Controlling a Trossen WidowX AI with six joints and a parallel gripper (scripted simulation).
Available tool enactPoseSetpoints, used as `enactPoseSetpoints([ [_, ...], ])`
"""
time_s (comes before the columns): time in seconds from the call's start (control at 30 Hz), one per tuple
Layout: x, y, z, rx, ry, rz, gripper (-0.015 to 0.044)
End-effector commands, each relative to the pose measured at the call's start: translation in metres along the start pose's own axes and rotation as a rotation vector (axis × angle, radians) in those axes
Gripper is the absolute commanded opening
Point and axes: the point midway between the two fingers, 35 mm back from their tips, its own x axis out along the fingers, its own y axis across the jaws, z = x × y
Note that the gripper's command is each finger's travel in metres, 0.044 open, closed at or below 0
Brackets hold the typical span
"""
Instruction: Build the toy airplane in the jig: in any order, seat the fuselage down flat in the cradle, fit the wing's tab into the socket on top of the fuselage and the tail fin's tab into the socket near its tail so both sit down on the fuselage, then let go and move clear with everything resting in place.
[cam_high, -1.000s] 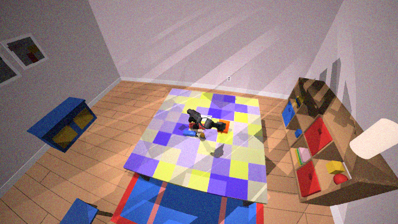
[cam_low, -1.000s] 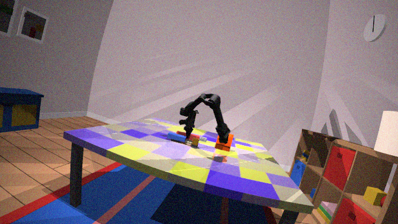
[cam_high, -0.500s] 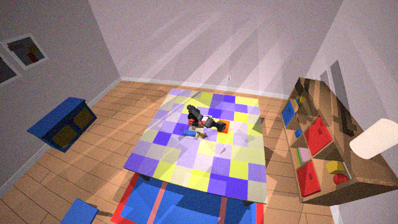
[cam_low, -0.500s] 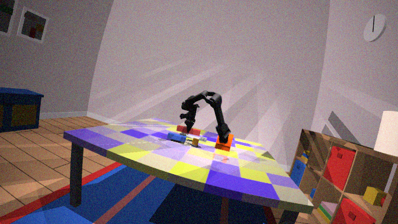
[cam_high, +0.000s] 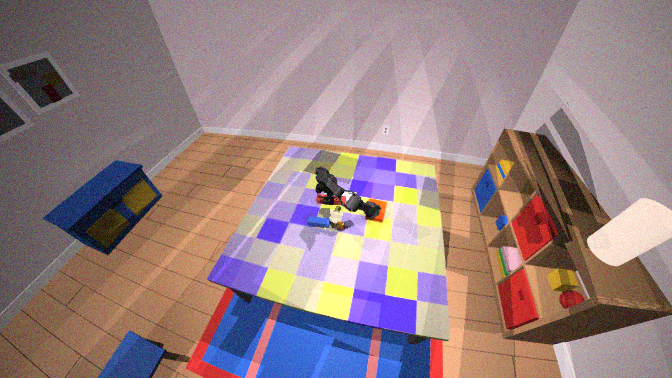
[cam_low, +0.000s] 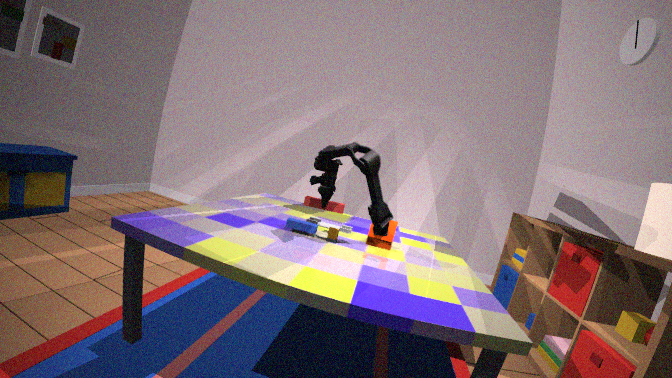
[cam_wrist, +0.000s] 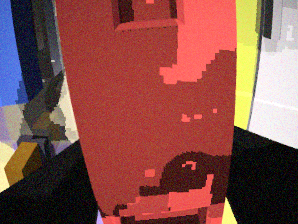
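My gripper (cam_high: 328, 199) (cam_low: 325, 206) (cam_wrist: 153, 134) is shut on the red fuselage (cam_high: 320, 199) (cam_low: 338, 206) (cam_wrist: 150, 100), gripped across its sides and held above the table, with a socket opening at the top of the wrist view. The blue wing (cam_high: 318, 221) (cam_low: 301, 226) (cam_wrist: 7, 55) rests nearby on the table. The small orange-brown tail fin (cam_high: 341, 226) (cam_low: 333, 234) (cam_wrist: 22, 162) stands to the right of the wing in the top and exterior views. Small grey jig supports (cam_low: 314, 220) (cam_low: 345, 229) show behind the wing and fin. Their details are too small to tell.
The arm's base stands on an orange plate (cam_high: 382, 212) (cam_low: 393, 231) to the right of the parts. The table (cam_high: 345, 270) (cam_low: 320, 282) has a coloured patchwork top. A shelf unit stands on the floor at the right, a blue chest at the left.
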Motion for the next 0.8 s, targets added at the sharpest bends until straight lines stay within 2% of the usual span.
enactPoseSetpoints([
  [0.0, -0.017, 0.001, 0.000, -0.011, -0.007, -0.007, 0.0000],
  [0.2, -0.021, -0.001, -0.001, -0.009, -0.007, -0.006, 0.0000],
  [0.77, -0.004, -0.052, -0.004, 0.042, -0.006, -0.014, 0.0000],
])
